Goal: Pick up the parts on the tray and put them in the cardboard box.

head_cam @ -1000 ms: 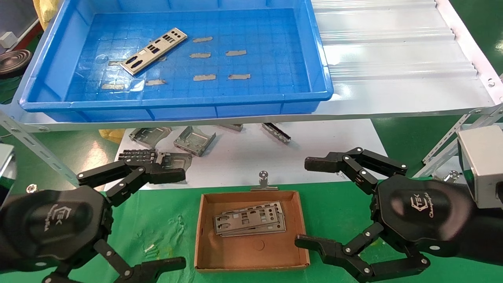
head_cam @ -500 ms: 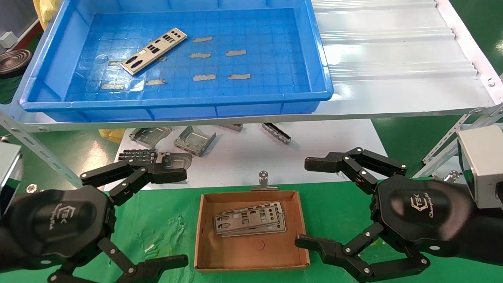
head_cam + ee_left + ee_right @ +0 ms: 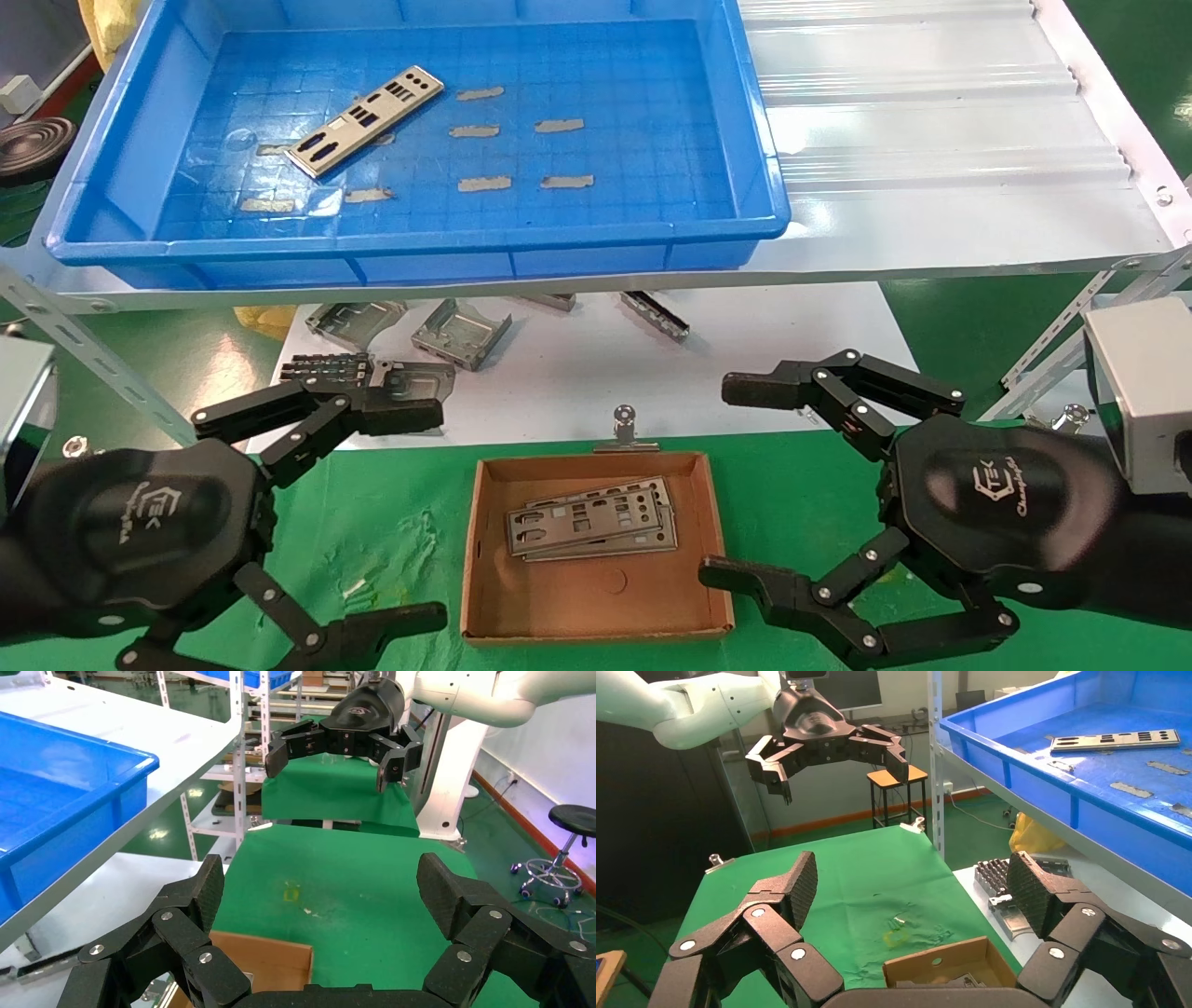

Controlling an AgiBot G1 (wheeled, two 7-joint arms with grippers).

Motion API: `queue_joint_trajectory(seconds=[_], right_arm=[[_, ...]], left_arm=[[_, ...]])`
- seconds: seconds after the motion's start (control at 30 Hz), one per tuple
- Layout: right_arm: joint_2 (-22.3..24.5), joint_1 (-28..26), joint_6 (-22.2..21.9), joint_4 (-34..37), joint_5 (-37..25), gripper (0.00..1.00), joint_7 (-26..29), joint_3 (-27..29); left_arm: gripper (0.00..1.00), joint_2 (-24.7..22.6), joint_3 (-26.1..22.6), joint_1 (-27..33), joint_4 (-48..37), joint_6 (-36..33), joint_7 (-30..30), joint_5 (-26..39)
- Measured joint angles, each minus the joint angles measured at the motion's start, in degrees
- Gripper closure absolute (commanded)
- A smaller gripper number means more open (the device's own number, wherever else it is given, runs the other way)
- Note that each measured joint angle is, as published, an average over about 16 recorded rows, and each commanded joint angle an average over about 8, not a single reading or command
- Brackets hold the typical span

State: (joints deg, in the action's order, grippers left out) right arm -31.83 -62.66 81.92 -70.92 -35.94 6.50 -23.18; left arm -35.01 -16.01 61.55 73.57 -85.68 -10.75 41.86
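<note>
Both my left hand and right hand hung spread and empty beside the cardboard box, which I judged already held several parts, with one part left in the tray.

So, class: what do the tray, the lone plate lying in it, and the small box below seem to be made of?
Tray: likely moulded plastic, glossy blue with reflections.
Plate: seemingly thin sheet metal, pale silver sheen, punched cut-outs.
Box: brown cardboard, matt, with folded low walls.
</note>
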Motion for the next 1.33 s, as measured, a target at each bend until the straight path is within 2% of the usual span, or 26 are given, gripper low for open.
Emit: queue_joint_trajectory(seconds=[1.33], right_arm=[[0.0,0.0,0.0,0.0,0.0,0.00,0.0,0.0]], left_arm=[[0.00,-0.1,-0.1,0.0,0.0,0.1,0.0,0.1]])
